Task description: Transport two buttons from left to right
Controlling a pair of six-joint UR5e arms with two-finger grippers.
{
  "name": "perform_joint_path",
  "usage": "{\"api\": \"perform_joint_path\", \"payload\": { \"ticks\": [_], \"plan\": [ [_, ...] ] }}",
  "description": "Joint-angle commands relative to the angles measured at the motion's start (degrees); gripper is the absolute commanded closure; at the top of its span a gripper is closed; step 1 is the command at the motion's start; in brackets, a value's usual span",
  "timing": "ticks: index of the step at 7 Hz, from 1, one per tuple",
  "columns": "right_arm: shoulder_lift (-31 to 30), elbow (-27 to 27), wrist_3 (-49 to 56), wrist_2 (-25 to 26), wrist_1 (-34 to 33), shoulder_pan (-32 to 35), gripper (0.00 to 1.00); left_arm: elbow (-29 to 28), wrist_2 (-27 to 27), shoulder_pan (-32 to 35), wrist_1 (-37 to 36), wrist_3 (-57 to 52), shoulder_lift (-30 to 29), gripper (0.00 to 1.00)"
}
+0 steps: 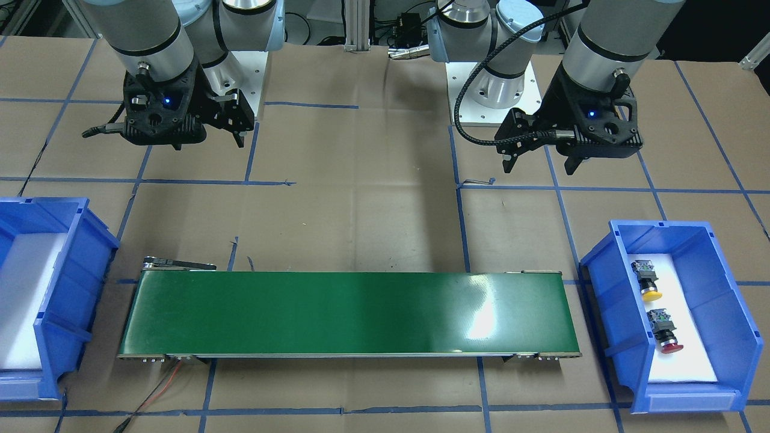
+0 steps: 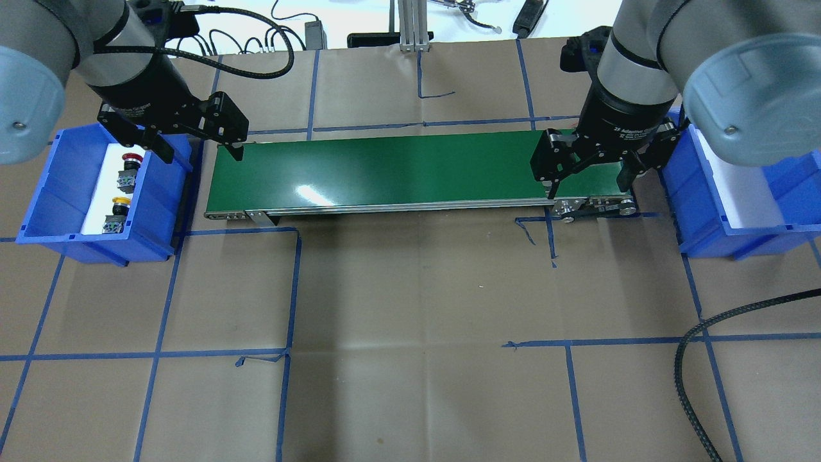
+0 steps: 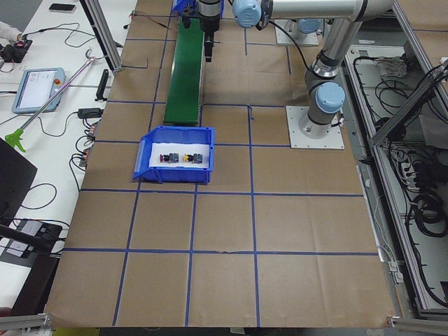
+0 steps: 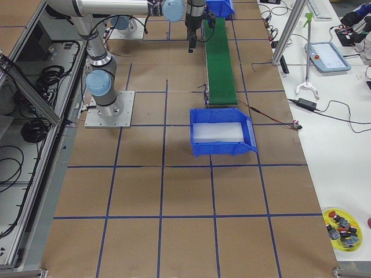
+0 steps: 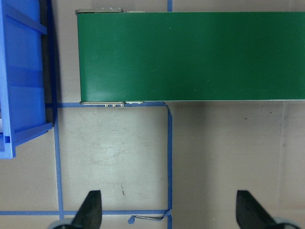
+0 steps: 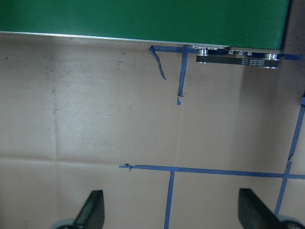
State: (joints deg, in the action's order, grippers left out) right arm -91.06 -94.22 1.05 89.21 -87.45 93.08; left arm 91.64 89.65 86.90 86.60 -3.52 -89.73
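The left arm (image 2: 77, 38) enters from the left with its wrist turned straight down. The left gripper (image 2: 201, 153) hangs raised, its two fingers spread wide with nothing between them. The right arm (image 2: 648, 38) mirrors this pose on the right. The right gripper (image 2: 589, 188) also points down, fingers apart and empty.

Yellow button (image 1: 647, 282), red button (image 1: 665, 334) lying on sides, apart, in left blue bin (image 1: 739, 319).
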Motion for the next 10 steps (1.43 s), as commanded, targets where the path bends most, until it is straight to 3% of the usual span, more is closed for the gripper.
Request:
{"api": "perform_joint_path", "payload": {
  "ticks": [1,3,5,8,10],
  "plan": [
    [0.0,0.0,0.0,0.0,0.0,0.0,0.00,0.0,0.1,-0.1,0.1,0.0,0.1,0.00],
    [0.2,-0.1,0.1,-0.1,0.1,0.1,0.00,-0.1,-0.2,-2.9,0.1,-3.3,0.1,0.00],
    [0.2,0.1,0.1,-0.1,0.1,0.1,0.00,-1.2,-0.2,-11.3,0.1,-7.8,-0.3,0.00],
    [0.2,0.4,0.1,0.0,0.0,0.1,0.00,-3.0,0.4,-24.5,-0.5,-21.2,-5.6,0.00],
    [0.1,0.3,0.1,-0.1,0.0,0.1,0.00,-2.5,0.4,-29.0,-5.3,-27.5,-9.5,0.00]
  ]
}}
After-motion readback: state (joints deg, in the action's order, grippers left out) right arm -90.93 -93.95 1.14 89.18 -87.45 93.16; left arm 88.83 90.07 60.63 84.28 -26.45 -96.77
